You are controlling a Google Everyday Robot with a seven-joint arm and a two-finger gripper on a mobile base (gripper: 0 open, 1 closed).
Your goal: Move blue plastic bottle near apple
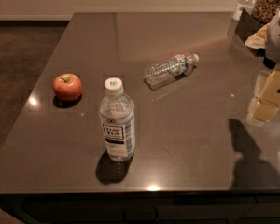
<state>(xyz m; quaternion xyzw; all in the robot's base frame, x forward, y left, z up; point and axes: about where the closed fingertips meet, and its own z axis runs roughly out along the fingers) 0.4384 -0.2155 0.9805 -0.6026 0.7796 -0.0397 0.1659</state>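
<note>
1. we see the gripper (269, 98) at the right edge of the table (186, 139), well apart from both bottles; it is spread open.
2. the blue bottle (117, 125) stands upright near the front edge, its white cap on.
3. the apple (67, 87) sits near it, left and further back, not touching.
4. a slimmer bottle (170, 69) lies on its side behind them.

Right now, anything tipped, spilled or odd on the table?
The slim clear plastic bottle with the red-and-blue label lies on its side, behind and right of the upright bluish white-capped plastic bottle; no spill visible. The gripper hangs at the view's right edge, touching nothing.
</note>
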